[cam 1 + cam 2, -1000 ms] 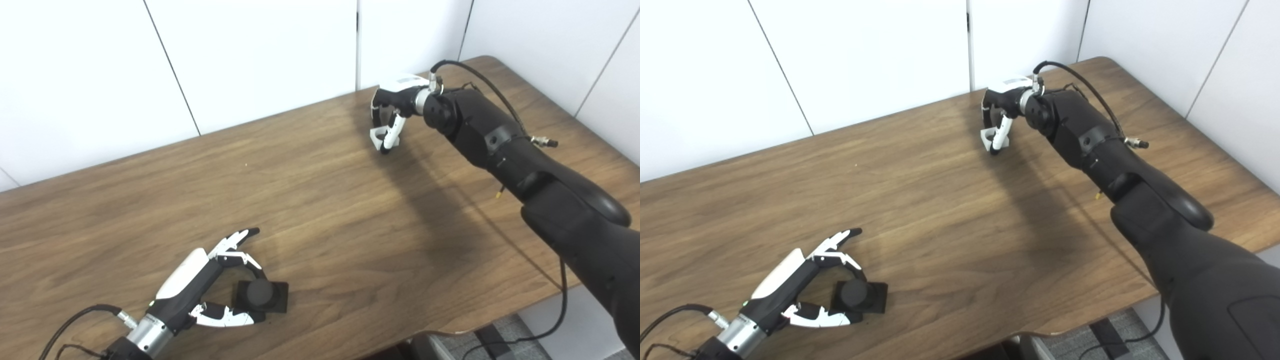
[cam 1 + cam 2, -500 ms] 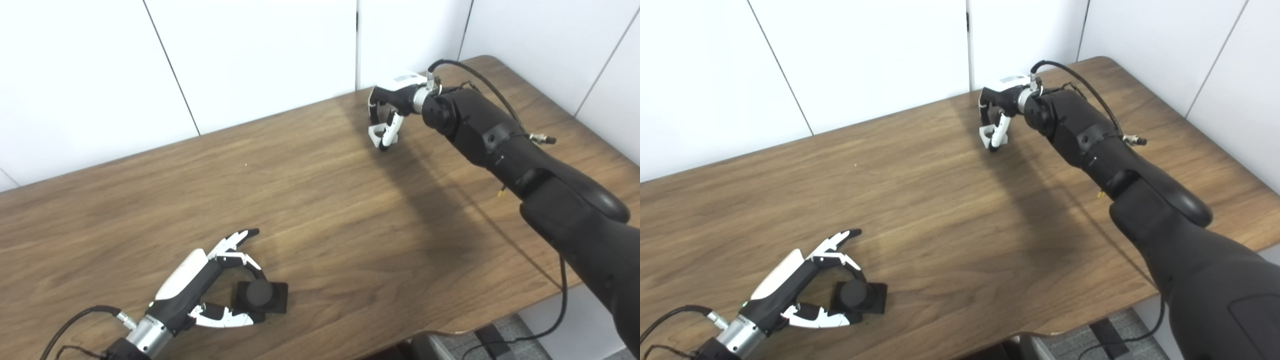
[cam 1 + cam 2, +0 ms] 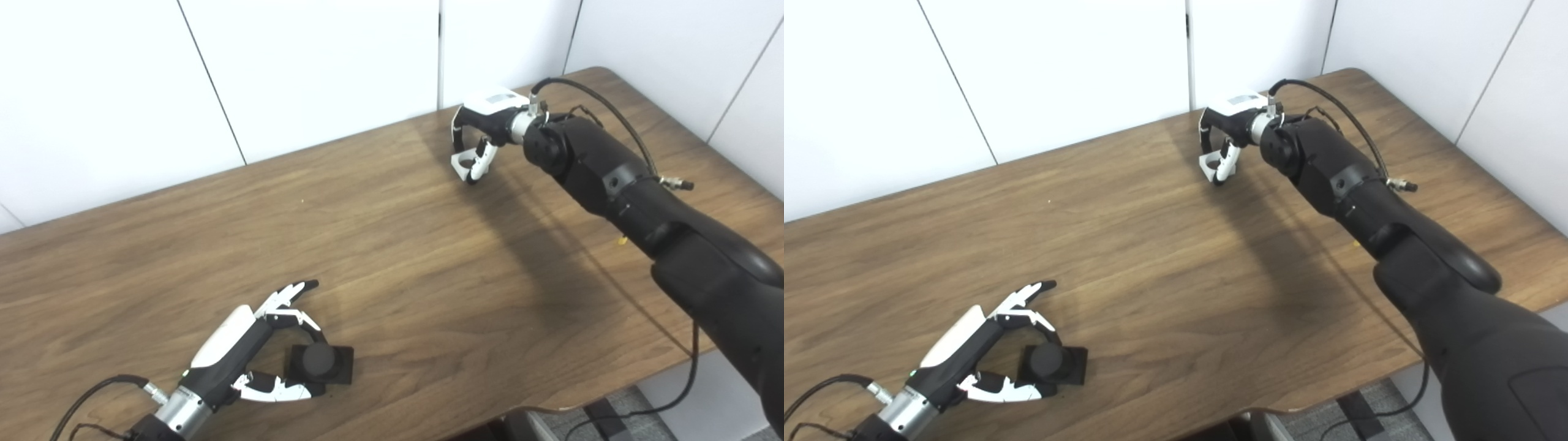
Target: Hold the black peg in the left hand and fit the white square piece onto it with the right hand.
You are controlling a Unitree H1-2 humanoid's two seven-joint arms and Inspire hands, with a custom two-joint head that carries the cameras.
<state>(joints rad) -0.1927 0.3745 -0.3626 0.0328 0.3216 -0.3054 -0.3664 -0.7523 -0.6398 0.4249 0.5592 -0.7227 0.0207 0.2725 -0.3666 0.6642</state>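
- The left hand [image 3: 245, 355] lies low at the near left, its arm entering from the bottom left corner, fingers [image 3: 288, 297] spread forward and thumb apart.
- The right arm [image 3: 625, 190] reaches far across, wrist bent downward.
- The right hand [image 3: 481, 131] hangs with fingers curled inward toward the thumb.

A dark brown wooden table [image 3: 380, 245] with a visible grain and a rounded far corner filled most of the scene. Behind it stood a plain white panelled wall [image 3: 318, 67], its panels divided by thin dark seams, one seam running straight down to the table's back edge. Below the table's near edge, at the lower right, a patch of grey floor [image 3: 1372, 404] showed, crossed by a dark strip.
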